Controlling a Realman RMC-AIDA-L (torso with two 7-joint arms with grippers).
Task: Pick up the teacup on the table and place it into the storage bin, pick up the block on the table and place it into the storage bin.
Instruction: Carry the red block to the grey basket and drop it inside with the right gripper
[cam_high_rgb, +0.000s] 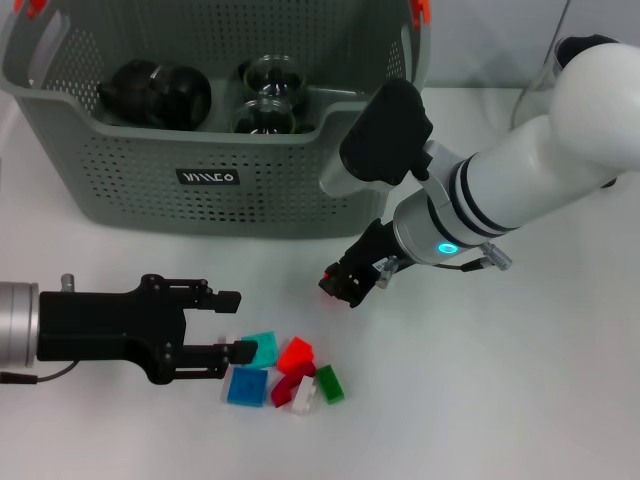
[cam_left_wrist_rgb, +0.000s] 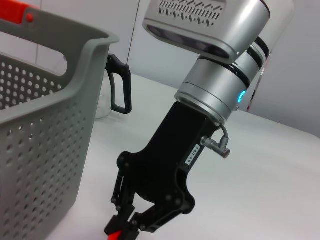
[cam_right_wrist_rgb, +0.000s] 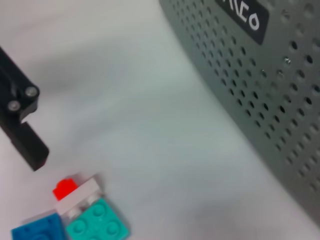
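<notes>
Work surface: white tabletop (cam_high_rgb: 520, 400), matte, with soft shadows under both arms. In the left wrist view a pale wall stands behind the table, and a clear vessel with a black handle (cam_left_wrist_rgb: 120, 85) sits at upper left of the frame, past the bin's corner.

The storage bin (cam_high_rgb: 130, 180) fills the upper left of the head view: grey-green, perforated walls, orange tabs at the rim, and a black label (cam_high_rgb: 208, 177) with white lettering on its near wall. Inside it lie a dark rounded object (cam_high_rgb: 155, 95) and two glass teacups (cam_high_rgb: 270, 95), close together.

The right gripper (cam_high_rgb: 340, 283) sits at frame centre, just below the bin's near wall. Its fingers are closed on a small red block (cam_high_rgb: 328, 283); the left wrist view shows the same red piece (cam_left_wrist_rgb: 114, 235) pinched at the fingertips at the bottom edge.

The left gripper (cam_high_rgb: 232, 325) reaches in from the lower left, jaws spread apart, with the lower finger just beside a cluster of toy bricks at lower centre: teal block (cam_high_rgb: 263, 347), blue block (cam_high_rgb: 246, 386), red-orange block (cam_high_rgb: 295, 353), green block (cam_high_rgb: 330, 384), a dark red one and a white one between them. All rest on the table, well apart from the bin.
</notes>
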